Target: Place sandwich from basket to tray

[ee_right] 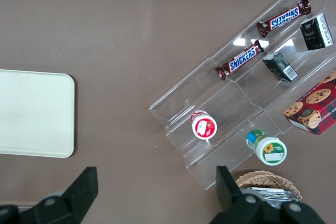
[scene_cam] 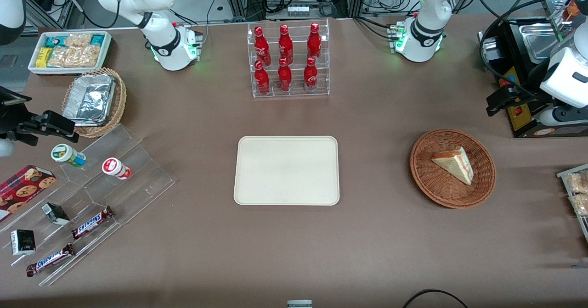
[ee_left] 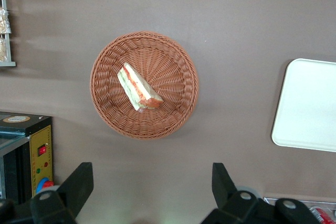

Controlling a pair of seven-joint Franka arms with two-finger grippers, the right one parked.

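The sandwich [scene_cam: 455, 163] [ee_left: 139, 88], a pale wedge with orange and green filling on its cut edge, lies in the round reddish-brown wicker basket [scene_cam: 422, 170] [ee_left: 105, 108] toward the working arm's end of the table. The cream tray [scene_cam: 287, 170] [ee_left: 310, 103] lies flat and bare at the table's middle. My gripper [scene_cam: 498, 101] [ee_left: 152, 182] hangs open high above the table, farther from the front camera than the basket. Nothing is between its fingers [ee_left: 79, 182].
A black machine [scene_cam: 519, 115] [ee_left: 21, 145] stands close by my gripper. A clear rack of red bottles [scene_cam: 289, 60] stands farther back than the tray. Snack packets [scene_cam: 579, 193] lie at the working arm's table edge. An acrylic snack stand [scene_cam: 92, 193] and a foil-tray basket [scene_cam: 94, 99] sit toward the parked arm's end.
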